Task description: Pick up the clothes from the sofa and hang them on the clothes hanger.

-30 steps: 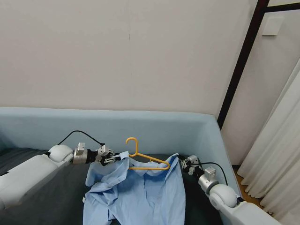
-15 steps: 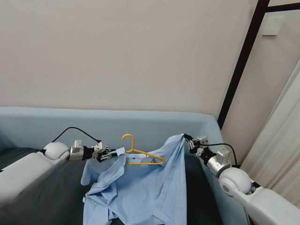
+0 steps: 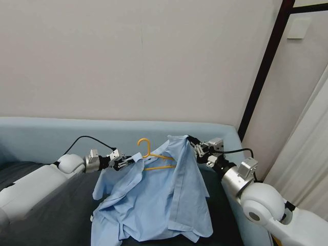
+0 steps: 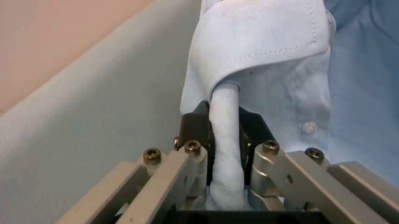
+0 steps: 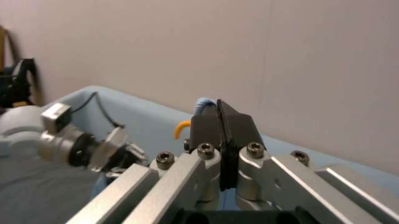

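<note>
**Desk:** What has changed in the last second?

**Photographer:** The right gripper [image 3: 195, 146] has climbed from low at the sofa's right corner and swung in toward the left. It has hauled one side of the shirt [image 3: 159, 205] up and over the right arm of the hanger [image 3: 156, 160].

**Desk:** And the grip?

**Photographer:** Its fingers are pressed together on a pinch of blue cloth. The left gripper [image 3: 124, 163] is clamped on a rolled fold at the shirt's edge, just beside the hanger's left end.

**Desk:** How do things lie for the next move?

**Photographer:** The yellow hanger runs left to right between the two grippers, along the sofa's back, hook up. Its right end sits under the raised cloth, below and to the left of the right fingers. That arm looks better placed to settle the shoulder down. I cannot tell what is carrying the hanger.

**Desk:** Setting?

**Photographer:** The shirt's tail trails onto the dark seat of the pale blue sofa [image 3: 51, 130]. Behind is a plain wall [image 3: 128, 61], with a dark door frame [image 3: 261, 77] and curtain [image 3: 307, 169] at right.
</note>
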